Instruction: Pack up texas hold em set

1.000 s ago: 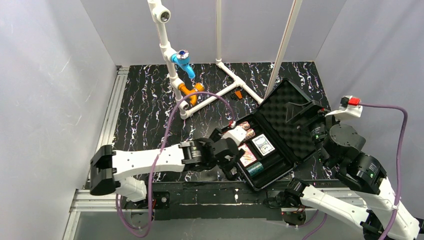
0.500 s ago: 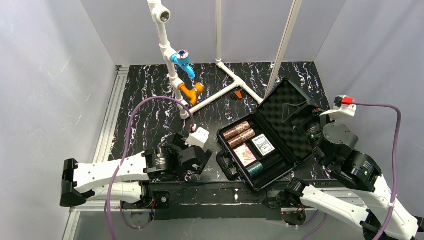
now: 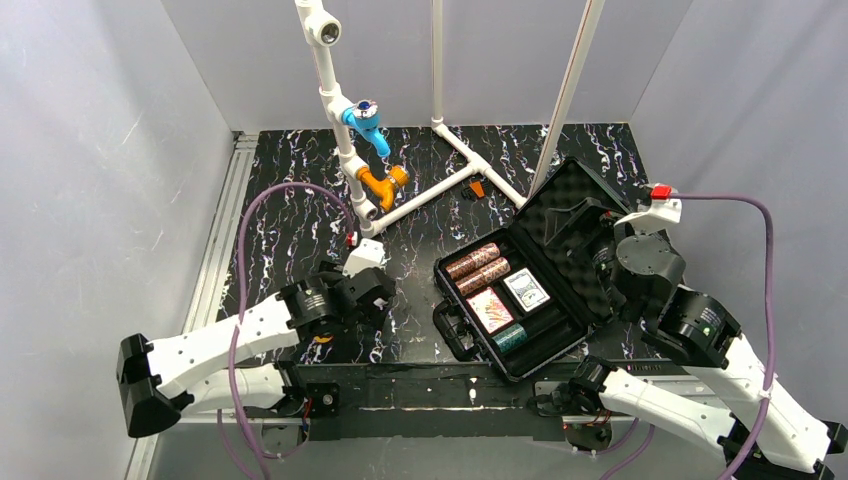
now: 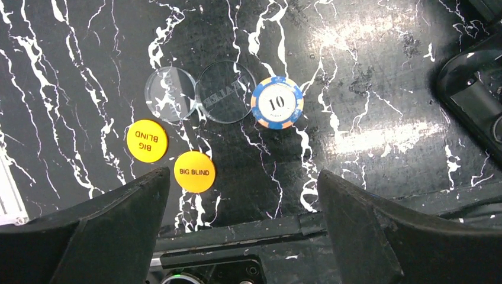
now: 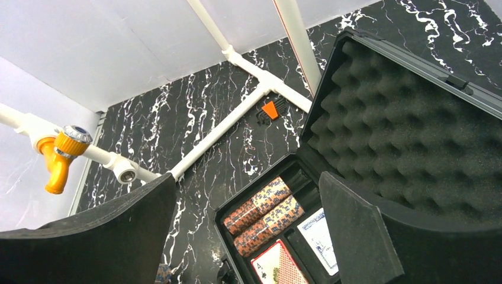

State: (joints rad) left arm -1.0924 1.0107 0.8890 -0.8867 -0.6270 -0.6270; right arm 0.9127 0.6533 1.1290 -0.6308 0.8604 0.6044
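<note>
The black case [image 3: 455, 330] lies open at the right of centre, its bumpy foam lid [image 3: 570, 205] raised. Inside are two red-brown chip rolls [image 3: 478, 268], two card decks [image 3: 490, 308] and a dark green roll [image 3: 511, 338]. My left gripper [image 3: 372, 298] is open and empty, left of the case. Below it in the left wrist view [image 4: 243, 177] lie two orange BIG BLIND discs [image 4: 194, 171], two clear discs [image 4: 225, 92] and a blue 10 chip [image 4: 277, 103]. My right gripper [image 3: 600, 258] is open and empty over the lid; its view [image 5: 247, 177] shows the rolls [image 5: 263, 213].
A white pipe frame [image 3: 335, 95] with a blue valve [image 3: 365, 122] and an orange fitting [image 3: 380, 183] stands at the back. A small orange piece [image 3: 477, 188] lies by a pipe. Grey walls close the sides. The table's near rail [image 4: 237, 234] is in front of my left gripper.
My left arm has pulled back from the case's left edge to the table left of it. My right gripper has shifted left, closer to the lid.
</note>
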